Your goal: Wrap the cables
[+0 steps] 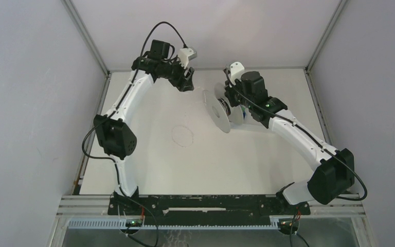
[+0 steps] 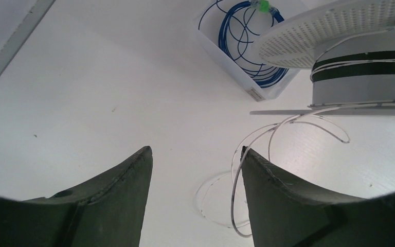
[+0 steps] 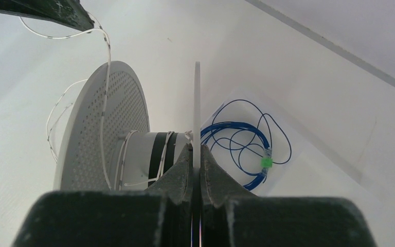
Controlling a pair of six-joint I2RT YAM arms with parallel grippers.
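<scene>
- While winding appears under way, your left gripper [image 2: 195, 154] stands released, jaws apart; the cables [image 2: 233, 180] drape against one finger, with slack looped on the table [image 2: 82, 77].
- Your right gripper [image 3: 196, 157] clenches the spool [image 3: 128, 103] flange; next, guide the strand round the hub.

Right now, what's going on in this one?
The right gripper is shut on the thin flange of a spool, holding it on edge. A few turns of thin white cable sit on the hub, and the rest trails off in loose loops over the table. The left gripper is open beside the spool, with the cable draped against one finger, not pinched. Much of the wrapping looks left to do.
</scene>
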